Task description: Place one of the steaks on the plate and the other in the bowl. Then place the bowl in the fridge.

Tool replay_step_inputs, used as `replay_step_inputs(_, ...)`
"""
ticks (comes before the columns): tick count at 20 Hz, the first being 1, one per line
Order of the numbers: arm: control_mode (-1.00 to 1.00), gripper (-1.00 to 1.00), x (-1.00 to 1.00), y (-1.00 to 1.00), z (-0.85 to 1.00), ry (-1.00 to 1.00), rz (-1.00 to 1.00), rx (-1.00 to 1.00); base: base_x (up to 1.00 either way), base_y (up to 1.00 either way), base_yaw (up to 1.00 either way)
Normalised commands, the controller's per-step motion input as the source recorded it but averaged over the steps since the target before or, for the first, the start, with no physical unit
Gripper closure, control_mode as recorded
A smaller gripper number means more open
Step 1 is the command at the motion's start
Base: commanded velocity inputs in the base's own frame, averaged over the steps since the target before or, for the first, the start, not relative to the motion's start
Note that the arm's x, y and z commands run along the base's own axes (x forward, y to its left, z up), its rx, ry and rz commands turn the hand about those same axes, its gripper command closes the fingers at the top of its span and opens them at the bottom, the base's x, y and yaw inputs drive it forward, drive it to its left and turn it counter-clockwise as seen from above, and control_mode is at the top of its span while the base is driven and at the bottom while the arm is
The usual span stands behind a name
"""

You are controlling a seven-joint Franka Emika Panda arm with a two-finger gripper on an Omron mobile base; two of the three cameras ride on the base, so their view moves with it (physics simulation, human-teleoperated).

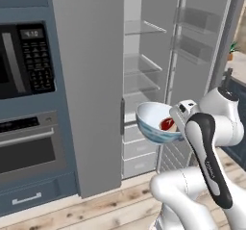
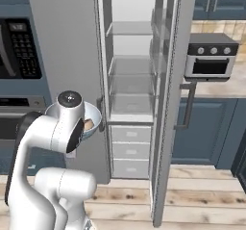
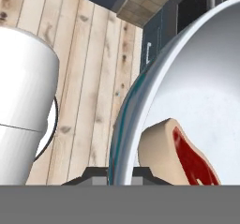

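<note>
Pincer on tilted bowl rim

From the left, the arm's wrist covers the near rim of the bowl and half of the steak. From the right, the arm's wrist hides most of the bowl. In the hand view the bowl's rim runs off the picture's edge, and the grey band cuts off the jaws.
</note>
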Motion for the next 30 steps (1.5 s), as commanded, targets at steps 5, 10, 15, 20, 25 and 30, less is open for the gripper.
replay_step_inputs(5, 1.0, 1.0, 0.0, 0.0, 0.0, 0.0, 0.0, 0.0, 0.6, -0.24, 0.0)
replay_step_inputs(10, 1.0, 1.0, 0.0, 0.0, 0.0, 0.0, 0.0, 0.0, 0.58, -0.12, 0.03)
replay_step_inputs(15, 1.0, 1.0, 0.0, 0.0, 0.0, 0.0, 0.0, 0.0, 0.55, -0.23, 0.04)
replay_step_inputs(20, 1.0, 1.0, 0.0, 0.0, 0.0, 0.0, 0.0, 0.0, 0.51, -0.37, 0.04)
replay_step_inputs(25, 1.0, 1.0, 0.0, 0.0, 0.0, 0.0, 0.0, 0.0, 0.48, -0.27, 0.02)
replay_step_inputs(30, 1.0, 1.0, 0.0, 0.0, 0.0, 0.0, 0.0, 0.0, 0.48, -0.17, 0.02)
